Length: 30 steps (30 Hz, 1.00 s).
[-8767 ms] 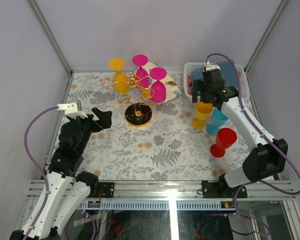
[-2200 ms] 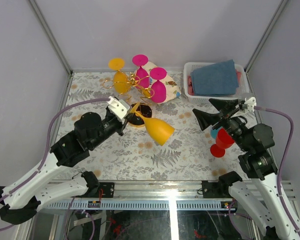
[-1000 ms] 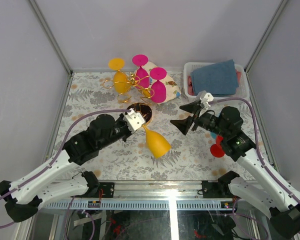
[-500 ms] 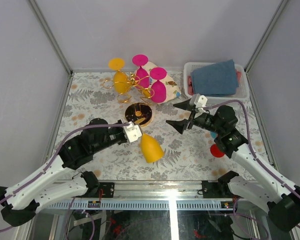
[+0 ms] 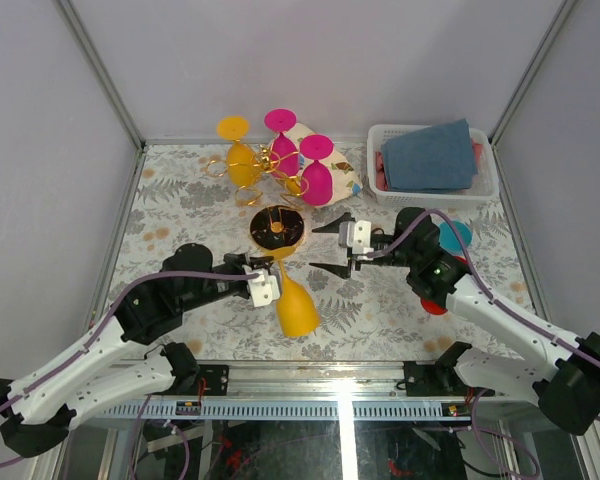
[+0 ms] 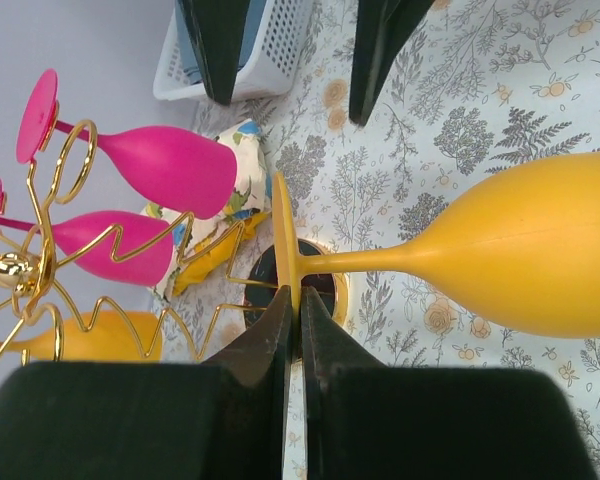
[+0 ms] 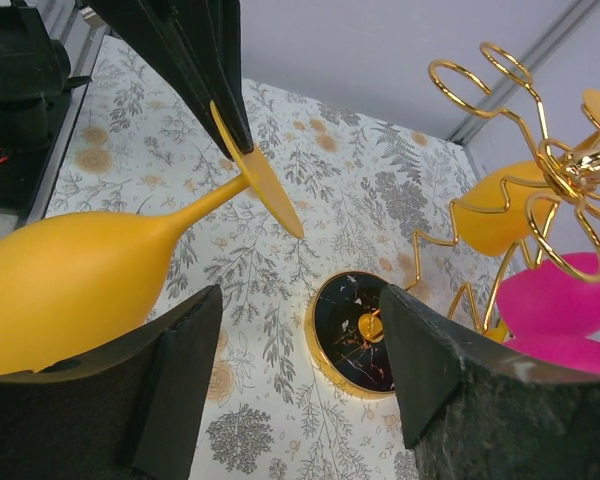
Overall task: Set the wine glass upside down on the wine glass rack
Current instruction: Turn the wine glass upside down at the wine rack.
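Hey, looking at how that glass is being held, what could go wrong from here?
1. The left gripper pinches the yellow wine glass only by its foot's rim, bowl sticking out sideways; it could pivot or slip.
2. The open right gripper is close to that foot; a bump might knock it free.
3. The wine glass rack already carries three glasses, so clearance looks tight.

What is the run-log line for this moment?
left gripper: shut on foot of yellow glass | right gripper: open, beside it, not touching | rack: this glass not yet hung
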### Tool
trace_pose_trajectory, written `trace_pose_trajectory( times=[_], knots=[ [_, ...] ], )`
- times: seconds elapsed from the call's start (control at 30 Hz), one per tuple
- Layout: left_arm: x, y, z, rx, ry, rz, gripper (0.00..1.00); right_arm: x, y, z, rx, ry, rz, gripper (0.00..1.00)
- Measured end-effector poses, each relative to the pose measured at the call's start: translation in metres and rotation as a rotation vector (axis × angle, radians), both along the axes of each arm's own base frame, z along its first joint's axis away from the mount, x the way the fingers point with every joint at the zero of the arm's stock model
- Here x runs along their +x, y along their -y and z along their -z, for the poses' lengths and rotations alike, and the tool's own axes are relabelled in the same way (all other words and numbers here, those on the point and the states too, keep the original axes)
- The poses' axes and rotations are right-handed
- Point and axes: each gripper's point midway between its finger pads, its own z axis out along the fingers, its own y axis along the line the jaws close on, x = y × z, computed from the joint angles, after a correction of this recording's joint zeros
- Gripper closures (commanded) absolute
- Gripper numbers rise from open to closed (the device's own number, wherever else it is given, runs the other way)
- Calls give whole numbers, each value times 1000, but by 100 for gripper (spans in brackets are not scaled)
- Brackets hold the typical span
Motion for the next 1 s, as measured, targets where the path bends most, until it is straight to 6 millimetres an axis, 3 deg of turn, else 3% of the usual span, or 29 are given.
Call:
trace_pose_trajectory(
  times=[0.27, 0.63, 0.8, 0.87, 0.93, 1.0],
  knots=[
    [-5, 9, 5, 21, -3, 65, 100, 0, -23, 14, -51, 66, -80, 42],
    [-10, 13, 6, 17, -9, 99, 100, -13, -42, 15, -63, 114, -178, 74],
    [-11, 13, 7, 20, -14, 104, 100, -16, -42, 18, -81, 107, -195, 79],
    [-11, 13, 7, 18, -15, 108, 100, -16, -41, 17, -88, 110, -199, 88],
    [-12, 14, 6, 16, -15, 112, 93, -18, -41, 18, -95, 117, -208, 100],
    [-13, 13, 6, 12, -19, 111, 82, -22, -41, 21, -105, 122, -233, 100]
  ],
)
